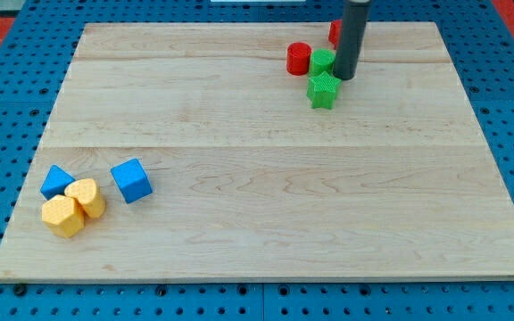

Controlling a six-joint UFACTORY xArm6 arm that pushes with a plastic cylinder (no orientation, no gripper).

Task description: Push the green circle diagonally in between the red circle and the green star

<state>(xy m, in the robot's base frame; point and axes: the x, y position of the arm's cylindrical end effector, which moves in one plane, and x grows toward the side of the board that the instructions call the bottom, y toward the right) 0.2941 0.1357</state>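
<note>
The green circle (pixel 320 61) sits near the view's top right, touching the right side of the red circle (pixel 299 58). The green star (pixel 323 90) lies just below the green circle. My tip (pixel 344 76) is the end of the dark rod and rests against the green circle's right side, just above and to the right of the green star. A second red block (pixel 335 32) is partly hidden behind the rod.
At the view's bottom left lie a blue cube (pixel 132 180), another blue block (pixel 57 182) and two yellow blocks (pixel 87 196) (pixel 63 216). The wooden board (pixel 266 178) lies on a blue perforated table.
</note>
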